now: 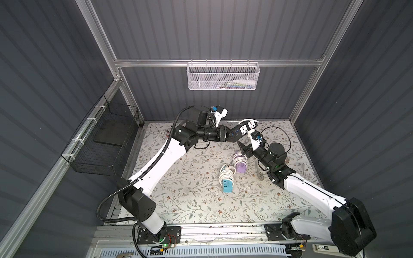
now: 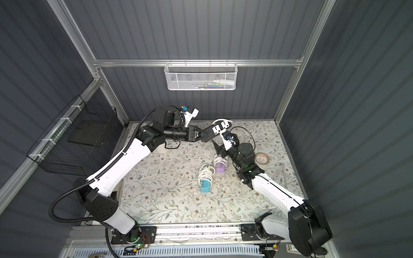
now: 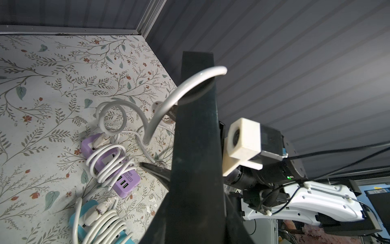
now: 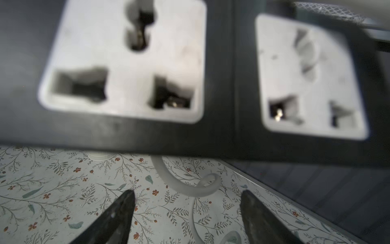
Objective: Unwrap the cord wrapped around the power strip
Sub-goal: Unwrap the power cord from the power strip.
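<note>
Black rigid power strip (image 1: 243, 130) clamped aloft in left gripper (image 1: 230, 135); white cord (image 3: 196, 81) likely light, springy, best pinched at dangling curl by right gripper (image 4: 187, 191), gaping, empty.

The counter (image 1: 174, 201) has a floral-patterned surface. Right of centre lie a purple power strip (image 1: 241, 168) and, just nearer, a blue power strip (image 1: 228, 188), each wound with white cord (image 1: 225, 173). A tape roll (image 2: 262, 158) lies farther right.

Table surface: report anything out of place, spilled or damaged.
Small pale flakes lie scattered on the floral table beside the purple power strip and the teal power strip, like chipped debris. Nothing else looks spilled or broken.
</note>
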`<state>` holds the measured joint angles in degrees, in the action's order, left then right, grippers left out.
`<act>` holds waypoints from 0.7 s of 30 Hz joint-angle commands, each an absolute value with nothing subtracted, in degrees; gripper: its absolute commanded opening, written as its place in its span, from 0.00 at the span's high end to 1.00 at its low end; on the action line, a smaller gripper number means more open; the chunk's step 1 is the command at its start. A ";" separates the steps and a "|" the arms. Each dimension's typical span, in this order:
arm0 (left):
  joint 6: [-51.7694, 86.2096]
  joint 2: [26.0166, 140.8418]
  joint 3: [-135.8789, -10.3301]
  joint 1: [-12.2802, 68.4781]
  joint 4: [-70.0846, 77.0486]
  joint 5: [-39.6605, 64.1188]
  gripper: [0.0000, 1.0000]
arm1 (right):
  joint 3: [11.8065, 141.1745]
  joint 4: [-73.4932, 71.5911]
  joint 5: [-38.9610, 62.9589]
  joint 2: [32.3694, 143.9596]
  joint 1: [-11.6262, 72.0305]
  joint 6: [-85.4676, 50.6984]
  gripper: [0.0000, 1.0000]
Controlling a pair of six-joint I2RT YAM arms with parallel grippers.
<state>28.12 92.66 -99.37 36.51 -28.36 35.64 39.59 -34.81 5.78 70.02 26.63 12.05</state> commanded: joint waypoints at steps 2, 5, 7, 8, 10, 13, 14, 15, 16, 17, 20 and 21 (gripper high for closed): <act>29.43 89.48 -101.95 36.74 -26.39 37.54 1.00 | 42.09 -37.22 5.71 71.08 27.10 12.61 0.30; 29.96 89.45 -101.60 36.74 -25.86 37.84 1.00 | 42.38 -38.08 5.38 71.62 27.29 12.40 0.41; 30.12 89.46 -101.47 36.73 -25.63 37.88 1.00 | 42.52 -38.66 5.35 71.79 27.51 12.35 0.44; 30.40 89.47 -101.36 36.74 -25.29 37.97 1.00 | 42.62 -38.84 5.42 71.88 27.66 12.31 0.45; 30.82 89.55 -100.94 36.74 -24.30 38.37 1.00 | 42.97 -38.94 5.62 72.24 28.01 12.30 0.48; 31.81 89.69 -100.51 36.71 -22.53 38.94 1.00 | 43.63 -38.85 5.92 73.36 28.40 12.26 0.57; 32.11 89.66 -100.44 36.69 -22.04 39.08 1.00 | 43.72 -38.75 5.91 73.73 28.60 12.23 0.62; 32.32 89.74 -100.41 36.74 -21.73 39.03 1.00 | 43.76 -38.84 5.80 73.96 28.73 12.17 0.66; 32.47 89.77 -100.44 36.74 -21.31 39.11 1.00 | 43.61 -39.02 5.68 74.18 28.82 12.13 0.70; 32.81 89.77 -100.50 36.73 -20.98 39.32 1.00 | 43.44 -39.40 5.42 74.33 28.91 12.04 0.76; 33.14 89.84 -100.34 36.74 -20.20 39.23 1.00 | 42.77 -40.35 4.17 74.14 29.10 11.71 1.00; 33.14 89.82 -100.35 36.74 -20.00 39.12 1.00 | 42.46 -40.62 3.64 73.97 29.12 11.62 1.00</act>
